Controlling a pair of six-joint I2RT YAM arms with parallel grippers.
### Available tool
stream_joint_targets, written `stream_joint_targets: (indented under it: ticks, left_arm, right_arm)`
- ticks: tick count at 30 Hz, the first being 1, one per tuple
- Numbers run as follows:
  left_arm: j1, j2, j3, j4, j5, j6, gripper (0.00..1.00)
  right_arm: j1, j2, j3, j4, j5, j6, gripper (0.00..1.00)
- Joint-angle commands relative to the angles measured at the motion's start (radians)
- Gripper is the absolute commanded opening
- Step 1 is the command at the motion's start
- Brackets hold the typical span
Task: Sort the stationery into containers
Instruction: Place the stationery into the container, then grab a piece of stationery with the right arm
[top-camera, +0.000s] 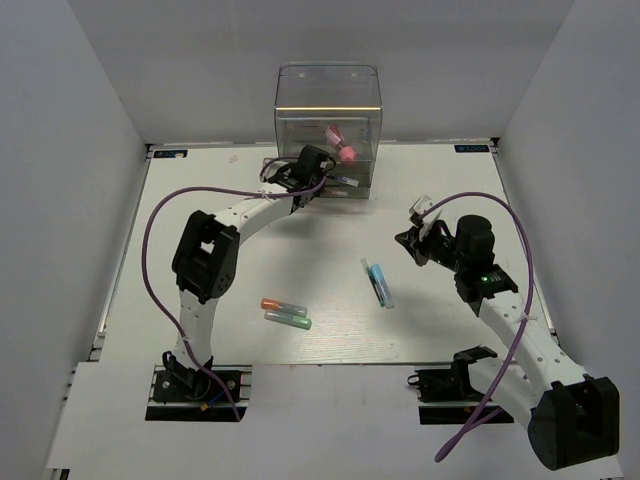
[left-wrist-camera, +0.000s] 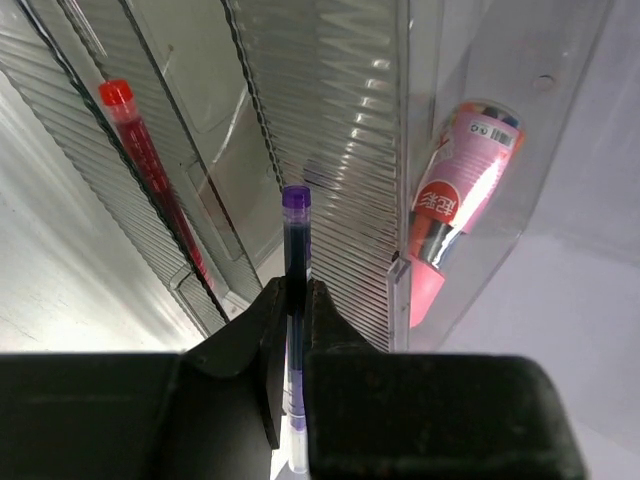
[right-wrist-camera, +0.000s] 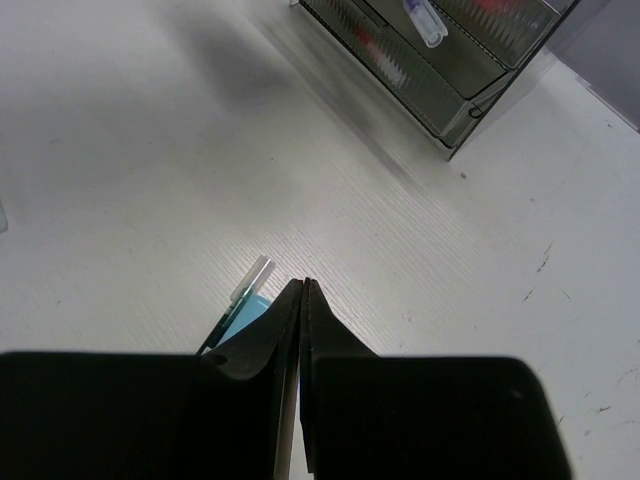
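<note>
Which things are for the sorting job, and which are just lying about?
For the job: clear plastic drawer organiser, pink stubby cylinder, thin red pen, purple-capped dark pen, light-blue marker, orange-tipped clear marker, green-tipped clear marker.
Just there: purple cables, white table.

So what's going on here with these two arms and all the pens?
The left gripper is shut on a purple-capped pen, holding it against the drawers of the clear organiser. A red pen lies in one drawer and the pink cylinder sits in the tall compartment. The right gripper is shut and empty near the light-blue marker. The orange-tipped marker and green-tipped marker lie on the table.
</note>
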Motion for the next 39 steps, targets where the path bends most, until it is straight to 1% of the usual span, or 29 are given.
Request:
stream_joint_targets:
  ticks: [1, 3, 4, 5, 6, 7, 8, 13, 14, 16, 18, 20, 21, 22, 24, 26, 27, 28, 29, 30, 31, 32, 33, 34, 35, 36, 37, 38, 39]
  left_arm:
    - [-0.004, -0.002, 0.055, -0.036, -0.052, -0.025, 0.09]
    - [-0.004, 0.008, 0.055, -0.036, -0.052, -0.025, 0.21]
    - [-0.004, 0.008, 0.055, -0.036, -0.052, -0.025, 0.23]
    - [-0.004, 0.008, 0.055, -0.046, -0.052, -0.025, 0.23]
    - [-0.004, 0.008, 0.055, -0.046, -0.052, -0.025, 0.29]
    - [-0.004, 0.008, 0.055, -0.046, -0.052, -0.025, 0.32]
    - [-0.004, 0.008, 0.046, -0.046, -0.052, -0.025, 0.38]
    - [-0.004, -0.021, 0.026, -0.034, -0.041, -0.025, 0.54]
    - [-0.004, -0.031, 0.025, -0.034, -0.041, -0.025, 0.56]
    - [-0.004, -0.047, 0.004, -0.023, -0.027, -0.025, 0.56]
    - [-0.004, -0.086, -0.025, 0.018, 0.005, -0.025, 0.56]
    - [-0.015, -0.152, -0.098, 0.087, 0.049, 0.006, 0.56]
    - [-0.015, -0.153, -0.126, 0.11, 0.064, 0.02, 0.56]
    - [-0.015, -0.206, -0.183, 0.13, 0.081, 0.036, 0.54]
    - [-0.024, -0.26, -0.243, 0.188, 0.136, 0.098, 0.5]
    - [-0.024, -0.352, -0.339, 0.208, 0.185, 0.162, 0.49]
    - [-0.024, -0.385, -0.376, 0.242, 0.199, 0.188, 0.49]
    - [-0.024, -0.421, -0.454, 0.26, 0.209, 0.214, 0.49]
    - [-0.024, -0.494, -0.491, 0.276, 0.209, 0.271, 0.49]
    - [-0.024, -0.531, -0.555, 0.286, 0.209, 0.308, 0.5]
    - [-0.015, -0.569, -0.582, 0.286, 0.209, 0.344, 0.54]
    - [-0.015, -0.606, -0.605, 0.286, 0.198, 0.389, 0.57]
    - [-0.015, -0.678, -0.643, 0.286, 0.198, 0.474, 0.61]
    - [-0.003, -0.714, -0.663, 0.255, 0.187, 0.512, 0.66]
    - [-0.002, -0.752, -0.685, 0.244, 0.187, 0.555, 0.79]
    - [-0.002, -0.789, -0.73, 0.231, 0.169, 0.637, 0.87]
    - [0.007, -0.868, -0.758, 0.221, 0.169, 0.68, 0.94]
    - [0.007, -0.911, -0.79, 0.239, 0.189, 0.734, 0.99]
    - [0.007, -0.954, -0.854, 0.239, 0.189, 0.835, 0.99]
  right_arm:
    - [-0.005, -0.02, 0.001, 0.034, 0.0, 0.01, 0.05]
    - [-0.005, -0.019, 0.001, 0.032, 0.0, 0.01, 0.05]
    - [-0.008, -0.017, 0.002, 0.034, -0.003, 0.011, 0.05]
    - [-0.008, -0.017, 0.001, 0.032, -0.002, 0.011, 0.05]
    - [-0.008, -0.019, 0.001, 0.032, -0.005, 0.011, 0.05]
    - [-0.01, -0.017, 0.001, 0.032, -0.006, 0.01, 0.05]
    - [-0.01, -0.019, -0.001, 0.034, -0.009, 0.01, 0.06]
    - [-0.016, -0.017, -0.004, 0.034, -0.021, 0.01, 0.07]
    - [-0.011, -0.016, -0.005, 0.032, -0.023, 0.01, 0.07]
    - [-0.011, -0.013, -0.005, 0.032, -0.028, 0.01, 0.09]
    - [-0.016, -0.01, -0.01, 0.029, -0.044, 0.01, 0.15]
    - [-0.017, 0.0, -0.008, 0.021, -0.078, 0.018, 0.23]
    - [-0.014, 0.007, -0.008, -0.001, -0.112, 0.018, 0.26]
    - [-0.014, 0.036, -0.002, -0.012, -0.135, 0.013, 0.28]
    - [-0.007, 0.084, 0.028, -0.076, -0.205, 0.008, 0.3]
    - [0.004, 0.145, 0.082, -0.162, -0.229, -0.001, 0.31]
    - [0.01, 0.189, 0.094, -0.189, -0.226, -0.004, 0.35]
    - [0.032, 0.231, 0.128, -0.201, -0.216, -0.007, 0.36]
    - [0.039, 0.269, 0.137, -0.225, -0.2, -0.007, 0.36]
    - [0.047, 0.285, 0.145, -0.236, -0.172, -0.012, 0.38]
    - [0.079, 0.3, 0.168, -0.241, -0.157, -0.004, 0.4]
    - [0.089, 0.349, 0.176, -0.241, -0.125, 0.001, 0.4]
    - [0.099, 0.368, 0.196, -0.243, -0.083, 0.008, 0.44]
    - [0.127, 0.38, 0.208, -0.253, -0.034, 0.016, 0.47]
    - [0.136, 0.435, 0.248, -0.255, -0.006, 0.04, 0.47]
    - [0.153, 0.452, 0.263, -0.262, 0.071, 0.048, 0.48]
    - [0.162, 0.49, 0.28, -0.288, 0.098, 0.054, 0.5]
    - [0.17, 0.529, 0.333, -0.299, 0.119, 0.074, 0.5]
    - [0.179, 0.571, 0.349, -0.318, 0.141, 0.079, 0.52]
